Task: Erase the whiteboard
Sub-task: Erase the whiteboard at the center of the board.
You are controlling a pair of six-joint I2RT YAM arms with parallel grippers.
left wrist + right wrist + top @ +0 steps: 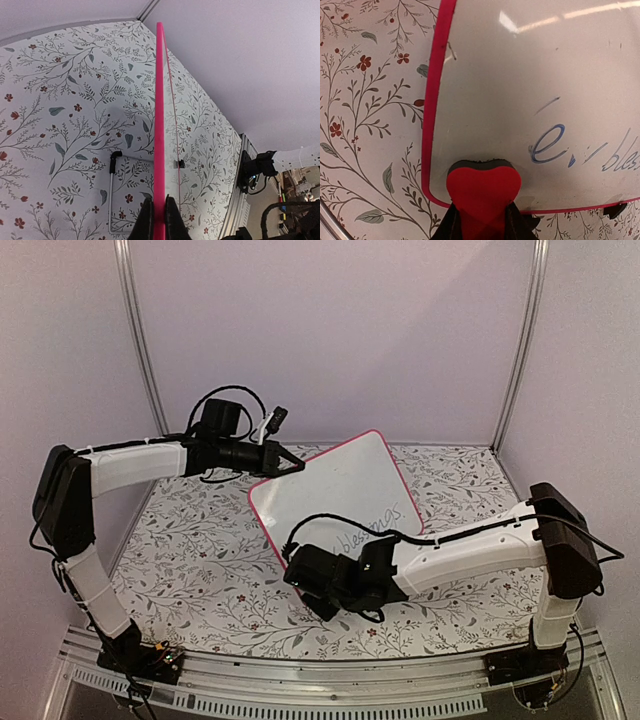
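- Top external view first: what do you count?
- One whiteboard (345, 485) with a pink rim. It sits mid-worktop, one corner pointing far-left. Two arms reach in, one from each side. One line of handwriting (378, 525) lies toward the board's near-right edge. The floral worktop (190, 540) shows all round it.
- And the claws?
- Two. The left claw (159, 220) is pinched narrow on the board's rim partway along the far edge. The right claw (481, 222) grips one red heart-shaped eraser (483, 186). Its dark felt face rests on the board just inside the near-left corner.
- What do the wrist views give that the top one doesn't?
- The eraser, for a start; from above, the right arm hides it. The right wrist view also shows that the writing is blue. It reads an "e", then "bles", and runs off the right side, with a faint grey streak above it. The left wrist view sees the board nearly edge-on, a pink line running away from the fingers.
- Anything under the board?
- A grey wire frame with two black fittings (180, 163) in the left wrist view, and one small black clip at the near rim in the right wrist view. I cannot tell whether the clip is part of the frame. The board does not lie flat.
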